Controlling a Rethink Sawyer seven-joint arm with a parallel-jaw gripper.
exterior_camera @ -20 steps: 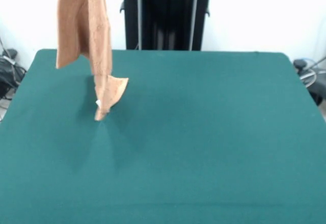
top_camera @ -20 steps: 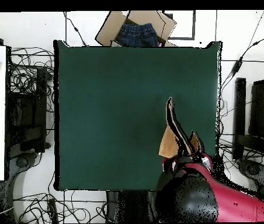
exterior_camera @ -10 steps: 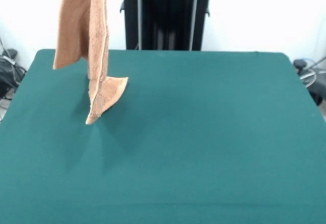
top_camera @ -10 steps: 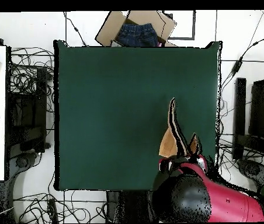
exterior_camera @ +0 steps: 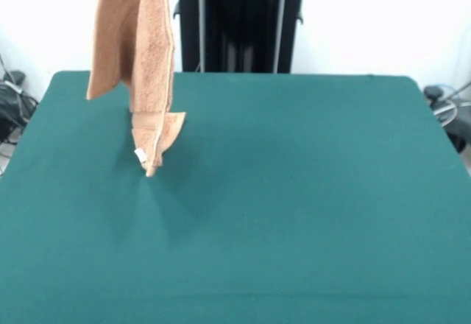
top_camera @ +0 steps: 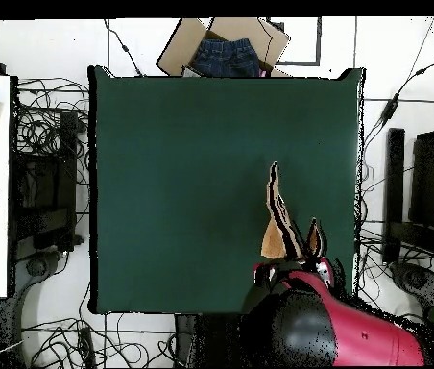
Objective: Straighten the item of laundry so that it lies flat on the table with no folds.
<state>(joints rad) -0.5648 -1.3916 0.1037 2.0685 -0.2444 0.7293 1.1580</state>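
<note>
- The towel [exterior_camera: 140, 59] hangs in the air over the table [exterior_camera: 294, 191], on the left part of the front view and toward the far side; its top runs out of the picture.
- The lowest tip of the towel, with a small white tag, sits at or just above the felt; contact cannot be told.
- In the overhead view the towel [top_camera: 278, 221] shows as a thin upright sliver near the table's lower right area, just above the red arm [top_camera: 355, 332].
- The gripper's fingers are pinched on cloth: the towel looks hung from up there.
- Handling, judged: soft, limp, light terry; it drapes in long vertical folds and would swing with any move. Not fragile, not slippery; the loop pile should grip well against felt.
- Where to hold, judged: an edge corner or the hem, so the rest falls open; a grip mid-cloth would keep it bunched.
- Material and shape: light orange-tan, fuzzy nap, doubled over itself into a narrow hanging column, one flap jutting left, a pointed flap low right.
- Table top: dark green, matte, felt-like, flat, far wider than the towel.
- Not flat yet; the task looks far from done.
</note>
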